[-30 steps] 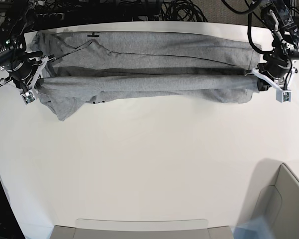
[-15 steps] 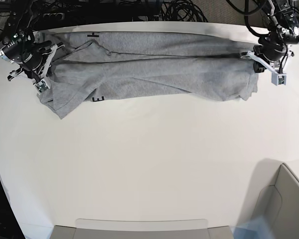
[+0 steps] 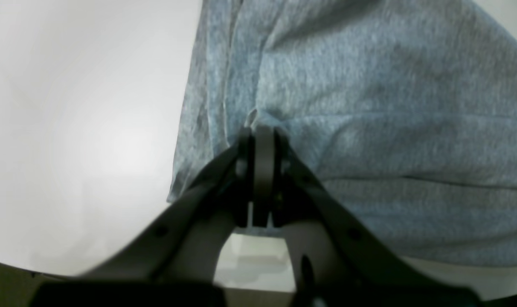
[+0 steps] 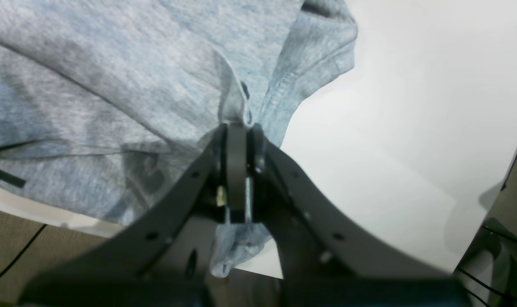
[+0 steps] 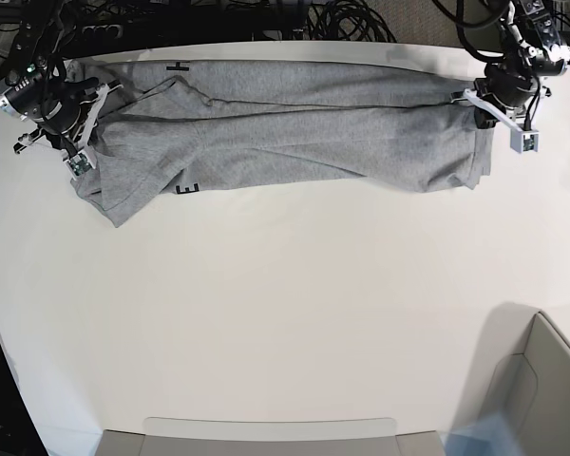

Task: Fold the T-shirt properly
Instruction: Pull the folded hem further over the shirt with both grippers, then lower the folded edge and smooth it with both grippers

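Since a second ago the lifted fold of the T-shirt (image 5: 285,133) has been carried toward the far edge of the desk (image 5: 285,313) and laid down flat; both hands have travelled that way with it, only slightly in the last half second.

Now the T-shirt lies as a long band across the far side of the desk, folded lengthwise, one sleeve sticking out toward the near side at the base view's left end, with a scrap of black lettering showing at the fold's near edge. The left hand (image 3: 258,132) is clenched on cloth at one end of the band, and the right hand (image 4: 237,125) is clenched on cloth at the sleeve end.

My reading is that the lengthwise fold is just being set down. The next move calls for both hands to let go without dragging the layers, then deal with the loose sleeve and fold the band across its length.

From above, the base view gives the whole outline and how close the band lies to the far edge. Only the wrist views show the pinches: fabric bunched right at the closed tips, and, on the right, cloth hanging below the hand over the desk's edge.
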Action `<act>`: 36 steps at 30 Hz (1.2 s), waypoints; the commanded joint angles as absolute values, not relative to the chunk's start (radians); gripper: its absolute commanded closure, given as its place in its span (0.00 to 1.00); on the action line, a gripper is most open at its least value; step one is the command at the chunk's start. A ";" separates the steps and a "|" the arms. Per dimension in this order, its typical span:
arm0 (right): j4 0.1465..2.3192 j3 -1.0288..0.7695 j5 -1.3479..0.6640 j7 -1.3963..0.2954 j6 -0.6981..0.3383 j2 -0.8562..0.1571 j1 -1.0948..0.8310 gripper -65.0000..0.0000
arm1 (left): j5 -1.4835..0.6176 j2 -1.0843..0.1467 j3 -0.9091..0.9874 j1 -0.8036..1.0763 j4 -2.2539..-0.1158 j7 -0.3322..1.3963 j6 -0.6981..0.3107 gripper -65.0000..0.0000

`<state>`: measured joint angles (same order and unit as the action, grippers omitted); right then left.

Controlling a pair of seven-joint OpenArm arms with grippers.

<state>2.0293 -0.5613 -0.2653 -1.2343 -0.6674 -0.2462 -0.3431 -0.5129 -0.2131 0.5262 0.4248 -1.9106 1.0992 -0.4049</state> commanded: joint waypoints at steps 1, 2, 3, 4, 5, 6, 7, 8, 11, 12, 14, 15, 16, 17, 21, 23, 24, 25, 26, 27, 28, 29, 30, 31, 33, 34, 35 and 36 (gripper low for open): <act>2.043 -0.564 -0.269 -1.227 -0.687 -0.262 -0.338 1.00 | -0.516 -0.223 0.535 0.427 -1.925 1.086 -0.403 1.00; 2.043 -0.564 -0.269 -1.227 -0.687 -0.262 -0.338 1.00 | -0.516 -0.223 0.535 0.427 -1.925 1.086 -0.403 1.00; 2.043 -0.564 -0.271 -1.227 -0.687 -0.262 -0.338 1.00 | -0.516 -0.223 0.536 0.429 -1.925 1.087 -0.403 1.00; 2.043 -0.564 -0.272 -1.227 -0.687 -0.260 -0.338 1.00 | -0.516 -0.223 0.536 0.430 -1.925 1.087 -0.403 1.00; 2.043 -0.564 -0.272 -1.227 -0.687 -0.260 -0.338 1.00 | -0.516 -0.223 0.536 0.438 -1.926 1.087 -0.403 1.00; 2.043 -0.564 -0.272 -1.227 -0.687 -0.259 -0.338 0.95 | -0.516 -0.223 0.538 0.450 -1.933 1.084 -0.403 0.98; 2.043 -0.564 -0.272 -1.227 -0.687 -0.259 -0.346 0.89 | -0.518 -0.223 0.539 0.460 -1.943 1.078 -0.403 0.93; 2.043 -0.564 -0.272 -1.227 -0.687 -0.260 -0.352 0.84 | -0.518 -0.223 0.542 0.466 -1.952 1.066 -0.403 0.89; 2.043 -0.564 -0.272 -1.227 -0.687 -0.262 -0.352 0.70 | -0.524 -0.217 0.578 0.476 -1.963 1.046 -0.403 0.85; 2.043 -0.564 -0.272 -1.227 -0.687 -0.262 -0.352 0.68 | -0.524 -0.217 0.585 0.473 -1.963 1.044 -0.403 0.85; 2.041 -0.564 -0.272 -1.227 -0.687 -0.263 -0.352 0.65 | -0.529 -0.217 0.604 0.472 -1.962 1.041 -0.403 0.85; 2.041 -0.564 -0.272 -1.227 -0.687 -0.263 -0.352 0.65 | -0.544 -0.217 0.611 0.472 -1.962 1.041 -0.403 0.85; 2.041 -0.564 -0.272 -1.227 -0.687 -0.263 -0.349 0.66 | -0.575 -0.222 0.621 0.470 -1.962 1.038 -0.403 0.85; 2.040 -0.564 -0.272 -1.227 -0.687 -0.263 -0.348 0.66 | -0.610 -0.223 0.630 0.470 -1.960 1.038 -0.403 0.85; 2.017 -0.549 -0.272 -1.225 -0.687 -0.263 -0.338 0.66 | -0.734 -0.228 0.648 0.426 -1.939 1.043 -0.403 0.85; 2.014 -0.516 -0.272 -1.225 -0.687 -0.269 -0.338 0.66 | -0.754 -0.254 0.645 0.390 -1.882 1.046 -0.403 0.85; 2.014 -0.504 -0.272 -1.225 -0.687 -0.274 -0.341 0.66 | -0.756 -0.262 0.645 0.371 -1.840 1.046 -0.403 0.85; 2.014 -0.489 -0.272 -1.225 -0.687 -0.277 -0.343 0.66 | -0.757 -0.268 0.645 0.348 -1.793 1.046 -0.401 0.85; 2.014 -0.476 -0.272 -1.225 -0.687 -0.278 -0.343 0.66 | -0.759 -0.277 0.645 0.326 -1.747 1.046 -0.401 0.85; 2.014 -0.470 -0.272 -1.225 -0.687 -0.278 -0.343 0.66 | -0.766 -0.295 0.645 0.315 -1.718 1.046 -0.401 0.85; 2.014 -0.467 -0.272 -1.225 -0.687 -0.278 -0.343 0.66 | -0.789 -0.314 0.645 0.308 -1.690 1.046 -0.403 0.85; 2.014 -0.464 -0.271 -1.225 -0.687 -0.278 -0.343 0.66 | -0.829 -0.332 0.636 0.308 -1.678 1.046 -0.403 0.85; 2.014 -0.463 -0.269 -1.225 -0.687 -0.278 -0.341 0.66 | -0.866 -0.346 0.621 0.308 -1.670 1.043 -0.403 0.85; 2.014 -0.461 -0.269 -1.225 -0.687 -0.278 -0.338 0.66 | -0.908 -0.371 0.599 0.308 -1.670 1.038 -0.403 0.85; 2.014 -0.460 -0.269 -1.225 -0.687 -0.278 -0.337 0.66 | -0.957 -0.410 0.564 0.318 -1.666 1.036 -0.403 0.85; 2.014 -0.460 -0.269 -1.225 -0.687 -0.278 -0.337 0.66 | -0.961 -0.418 0.552 0.320 -1.664 1.033 -0.403 0.85; 2.014 -0.460 -0.269 -1.225 -0.687 -0.278 -0.337 0.66 | -0.960 -0.418 0.545 0.317 -1.656 1.033 -0.403 0.85; 2.014 -0.460 -0.269 -1.225 -0.687 -0.278 -0.337 0.66 | -0.960 -0.420 0.541 0.315 -1.649 1.033 -0.403 0.85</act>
<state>1.9968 -0.4568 -0.2653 -1.2339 -0.6689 -0.2634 -0.3428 -0.9504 -0.4068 0.5377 0.3149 -1.6394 1.0424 -0.4015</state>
